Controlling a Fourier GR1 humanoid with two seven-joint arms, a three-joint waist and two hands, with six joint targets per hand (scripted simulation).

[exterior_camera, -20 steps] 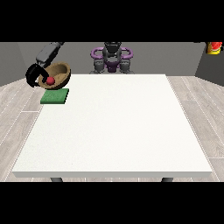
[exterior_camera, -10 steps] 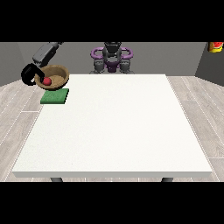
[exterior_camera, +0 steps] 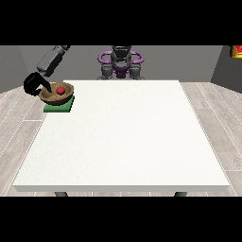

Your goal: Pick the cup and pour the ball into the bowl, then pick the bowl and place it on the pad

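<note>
front view: the brown wooden bowl (exterior_camera: 57, 93) holding a red ball (exterior_camera: 60, 89) sits over the green square pad (exterior_camera: 59, 105) at the white bench's (exterior_camera: 123, 137) ten o'clock; the black hand at the view's left (exterior_camera: 36, 84) clasps its rim. likely rigid and light, best held by the rim.

Large white table (exterior_camera: 127, 142), grey plank floor (exterior_camera: 222, 137) (pale wood grain), dark grey wall (exterior_camera: 179, 61)
</note>
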